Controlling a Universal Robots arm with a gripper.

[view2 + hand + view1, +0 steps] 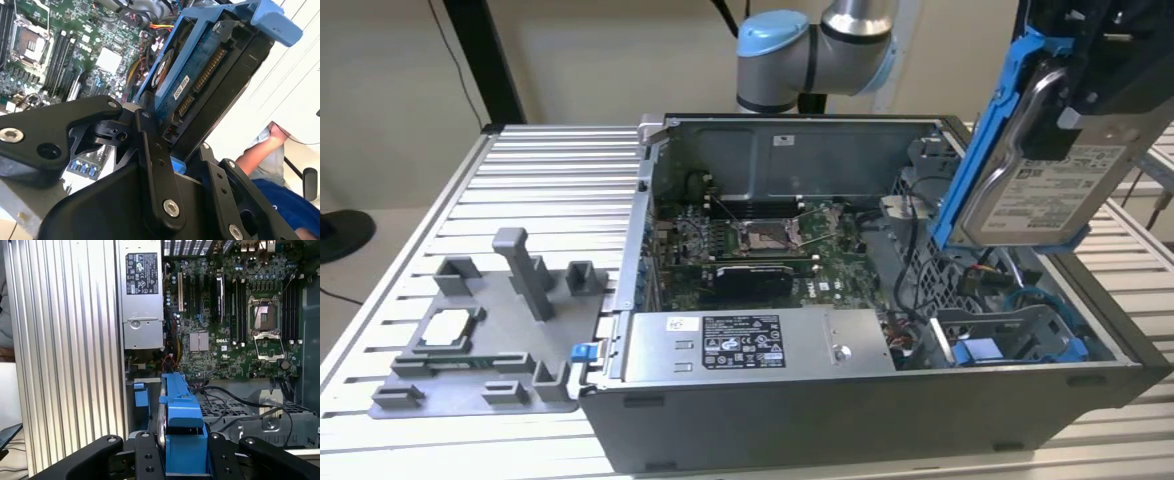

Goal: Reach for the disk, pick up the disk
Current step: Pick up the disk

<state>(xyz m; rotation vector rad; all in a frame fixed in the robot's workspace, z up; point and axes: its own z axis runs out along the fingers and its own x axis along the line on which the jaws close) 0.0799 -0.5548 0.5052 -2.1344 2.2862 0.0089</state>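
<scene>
Standing on a ribbed metal table [547, 160]: open computer case [854, 400], grey fixture tray [480, 340]. Beige wall behind. Gripper [185, 460] jaws clamped on the disk [1047, 170], raised above the case.

Disk [1047, 170]: silver-grey, white label, bright blue bracket. Motherboard [240, 325]: green. Gripper [165, 150]: black. Ribbed table [534, 190]: silver.

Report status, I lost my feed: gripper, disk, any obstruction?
Gripper shut on the disk. Disk held on edge, lifted above the open computer case. Nothing touching the disk but the gripper.
</scene>
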